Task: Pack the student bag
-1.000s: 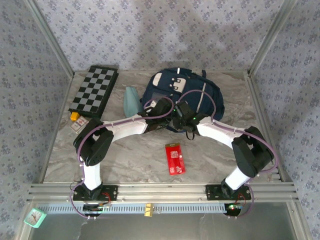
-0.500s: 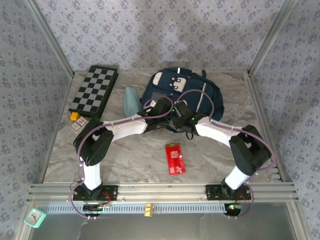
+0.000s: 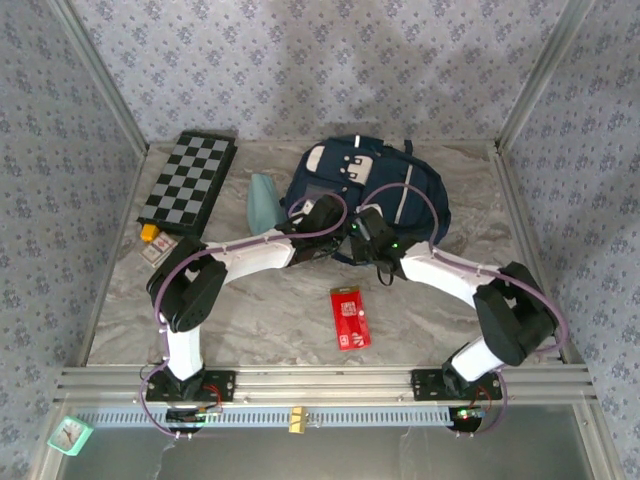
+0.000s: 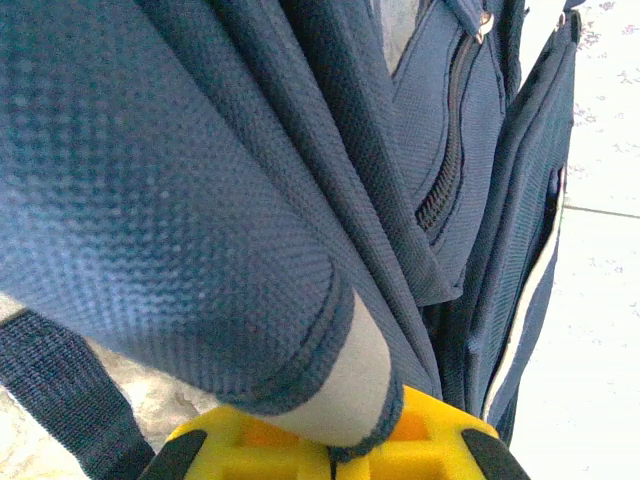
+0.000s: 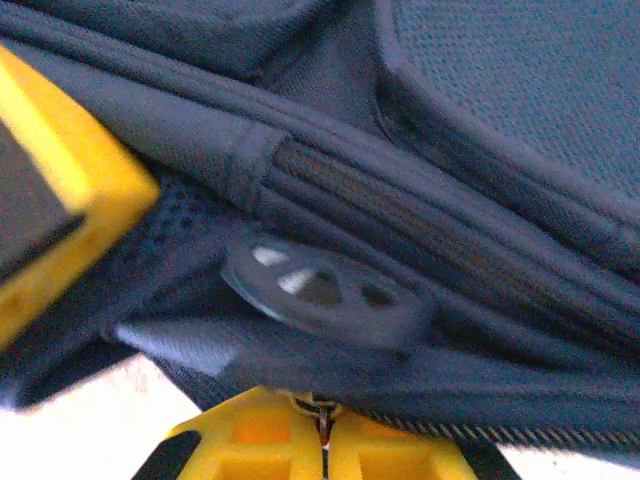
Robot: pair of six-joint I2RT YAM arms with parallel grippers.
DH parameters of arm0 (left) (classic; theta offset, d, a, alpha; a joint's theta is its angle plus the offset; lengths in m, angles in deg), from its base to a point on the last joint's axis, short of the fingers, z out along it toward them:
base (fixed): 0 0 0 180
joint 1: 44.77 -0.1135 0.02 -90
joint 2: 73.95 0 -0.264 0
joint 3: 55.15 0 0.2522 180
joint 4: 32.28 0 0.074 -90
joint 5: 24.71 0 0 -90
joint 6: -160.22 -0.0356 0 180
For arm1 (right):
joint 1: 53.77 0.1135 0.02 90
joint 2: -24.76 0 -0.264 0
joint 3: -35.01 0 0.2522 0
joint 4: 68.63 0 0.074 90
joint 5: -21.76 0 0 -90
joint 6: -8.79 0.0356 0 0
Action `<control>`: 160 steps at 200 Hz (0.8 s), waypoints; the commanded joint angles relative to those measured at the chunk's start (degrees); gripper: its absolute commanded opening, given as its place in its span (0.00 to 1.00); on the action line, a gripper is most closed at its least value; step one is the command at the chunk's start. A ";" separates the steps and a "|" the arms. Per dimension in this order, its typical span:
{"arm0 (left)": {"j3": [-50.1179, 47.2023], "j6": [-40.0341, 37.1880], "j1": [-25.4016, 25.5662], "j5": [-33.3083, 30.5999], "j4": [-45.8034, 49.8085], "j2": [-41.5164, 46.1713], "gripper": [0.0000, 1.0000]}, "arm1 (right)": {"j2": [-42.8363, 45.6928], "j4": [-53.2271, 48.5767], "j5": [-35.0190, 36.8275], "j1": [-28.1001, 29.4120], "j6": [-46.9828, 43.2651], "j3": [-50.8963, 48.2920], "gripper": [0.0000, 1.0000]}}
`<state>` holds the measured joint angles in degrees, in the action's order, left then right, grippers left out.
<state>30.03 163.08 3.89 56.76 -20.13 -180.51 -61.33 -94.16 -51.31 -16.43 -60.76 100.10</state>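
- Lying at the 12 o'clock end of the table (image 3: 250, 320), the student bag (image 3: 385, 165) is a navy backpack with its pale pocket patches turned toward 12 o'clock.
- Both arms reach to the bag's 6 o'clock edge and meet there, wrist to wrist.
- The left gripper (image 4: 332, 452) is clamped narrow on a rolled fold of the bag's navy fabric; the grey-lined hem sits right between its yellow fingers (image 4: 420, 440).
- The right gripper (image 5: 322, 435) is pinched tight, with a small metal piece at the bag's zipper edge caught in the seam between its fingers.
- A dark plastic strap slider (image 5: 320, 290) lies just at 12 o'clock of that pinch.
- A chessboard (image 3: 190, 180) lies flat at the table's 10 o'clock, well apart from the bag.
- A teal pouch (image 3: 263, 200) lies just beside the bag at its 9 o'clock.
- A red packet (image 3: 350, 318) lies on the table at the bag's 6 o'clock, apart from it.
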 commanded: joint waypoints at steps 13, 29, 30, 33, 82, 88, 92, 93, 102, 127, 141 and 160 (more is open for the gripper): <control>-0.76 -1.62 -1.31 0.98 -2.67 4.04 0.00 | 6.42 -7.14 1.29 -1.69 3.10 -3.13 0.00; -1.17 -2.49 -2.27 0.96 -1.93 4.33 0.00 | 9.50 -9.99 0.75 -2.46 3.65 -4.72 0.00; -1.22 -2.54 -2.31 0.97 -1.92 4.34 0.00 | 9.74 -10.18 0.70 -2.54 3.68 -4.78 0.00; -1.33 -2.70 -2.47 0.98 -1.79 4.41 0.00 | 10.30 -10.79 0.66 -2.80 3.88 -4.98 0.00; -1.54 -7.18 -6.62 2.65 -0.43 3.97 0.00 | 23.31 -19.37 -5.45 -11.89 6.36 -11.20 0.00; -1.14 -8.50 -7.25 3.34 -0.56 3.62 0.00 | 24.36 -21.06 -6.01 -13.38 6.36 -11.52 0.00; -0.84 -9.29 -7.78 3.88 -0.48 3.36 0.00 | 25.09 -22.22 -6.19 -14.34 6.36 -11.58 0.00; -0.75 -9.46 -7.96 4.06 -0.40 3.28 0.00 | 25.26 -22.32 -6.24 -14.55 6.36 -11.64 0.00; -0.08 -10.18 -8.99 5.06 0.67 2.80 0.00 | 26.68 -25.52 -6.38 -16.21 6.21 -11.74 0.00; 3.03 -16.20 -11.29 6.09 1.14 0.71 0.00 | 29.29 -27.55 -8.13 -16.67 3.53 -11.44 0.00; 7.52 -21.45 -12.49 5.24 4.92 -1.63 0.00 | 29.24 -26.41 -13.91 -14.78 3.24 -10.60 0.00; 12.15 -27.40 -14.31 5.12 5.36 -4.88 0.00 | 27.75 -22.97 -19.87 -9.31 5.62 -9.04 0.00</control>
<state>35.01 146.42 -6.77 65.98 -14.08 -182.66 -32.65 -113.59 -64.73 -30.33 -56.59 89.33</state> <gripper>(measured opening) 0.066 0.053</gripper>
